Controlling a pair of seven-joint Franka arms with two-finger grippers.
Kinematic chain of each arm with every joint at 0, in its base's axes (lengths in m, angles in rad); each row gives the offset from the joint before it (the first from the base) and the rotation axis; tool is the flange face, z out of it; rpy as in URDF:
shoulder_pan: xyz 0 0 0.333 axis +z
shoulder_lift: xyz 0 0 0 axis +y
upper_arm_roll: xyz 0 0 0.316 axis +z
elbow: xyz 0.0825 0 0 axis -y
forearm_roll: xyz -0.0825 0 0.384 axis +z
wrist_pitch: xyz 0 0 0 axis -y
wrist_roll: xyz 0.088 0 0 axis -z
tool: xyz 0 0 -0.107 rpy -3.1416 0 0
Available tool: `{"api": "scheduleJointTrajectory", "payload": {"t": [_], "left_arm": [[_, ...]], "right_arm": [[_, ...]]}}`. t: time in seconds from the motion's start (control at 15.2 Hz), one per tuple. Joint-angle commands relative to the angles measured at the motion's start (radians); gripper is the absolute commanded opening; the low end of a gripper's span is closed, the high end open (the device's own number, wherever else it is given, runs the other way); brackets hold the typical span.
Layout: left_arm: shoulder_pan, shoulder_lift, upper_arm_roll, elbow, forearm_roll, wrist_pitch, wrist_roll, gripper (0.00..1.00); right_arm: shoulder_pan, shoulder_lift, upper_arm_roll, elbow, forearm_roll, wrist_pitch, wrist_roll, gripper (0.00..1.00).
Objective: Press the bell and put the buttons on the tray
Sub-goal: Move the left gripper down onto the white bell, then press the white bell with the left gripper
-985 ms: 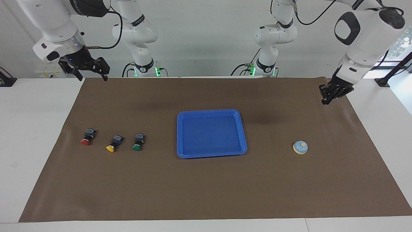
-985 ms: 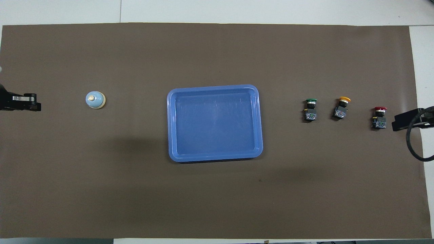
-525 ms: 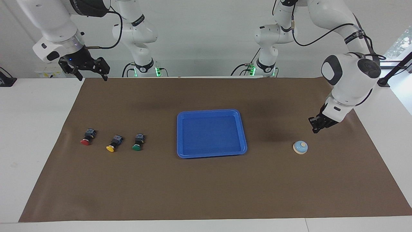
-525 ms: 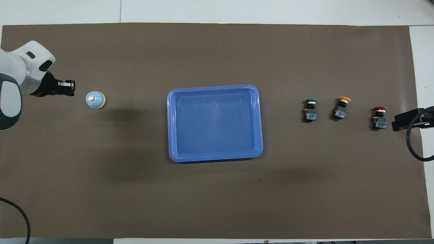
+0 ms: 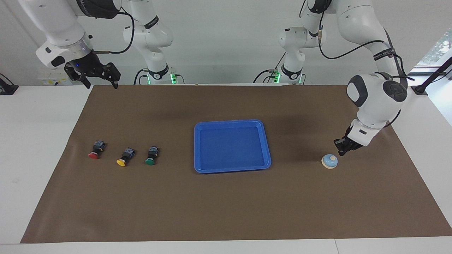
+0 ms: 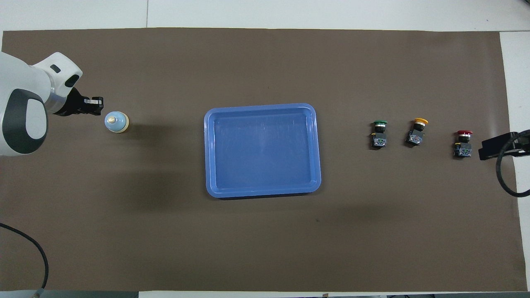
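While both arms hang over a brown mat [image 5: 226,211] on a white table [image 5: 35,141], we see nothing held. The right gripper [image 5: 100,83] waits in the air over the middle of the mat's side edge at the right arm's end, fingers spread apart.

Next, approx. mid-table, the blue tray [image 5: 197,148] lies flat at the mat's centre w/ nothing in it. The left gripper [image 5: 341,152] is low over the mat at the left arm's end, just beside the bell [image 5: 329,161], fingertips pressed together; we can't tell if it touches the bell, but in the facing view a small gap seems to show. The bell, a light-blue dome w/ cream knob, sits upright on the mat, well apart from the tray.

Toward the right arm's end, three buttons lie in a row on the mat, caps pointing away from the robots: green [image 5: 151,156] closest to the tray, then yellow [image 5: 125,157], then red [image 5: 96,150] nearest the mat's edge. None is on the tray.
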Motion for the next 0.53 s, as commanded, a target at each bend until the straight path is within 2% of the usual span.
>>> {"api": "scheduleJointTrajectory", "payload": {"t": [0.0,0.46], "left_arm": [[-0.022,-0.005,0.010,-0.052,-0.008,0.076,-0.029,0.00],[-0.022,0.011,0.010,-0.058,-0.008,0.085,-0.029,0.00]], "right_arm": [[-0.011,0.002,0.008,0.006,-0.007,-0.006,-0.028,1.00],[-0.011,0.002,0.008,0.006,-0.007,-0.006,-0.026,1.00]]}}
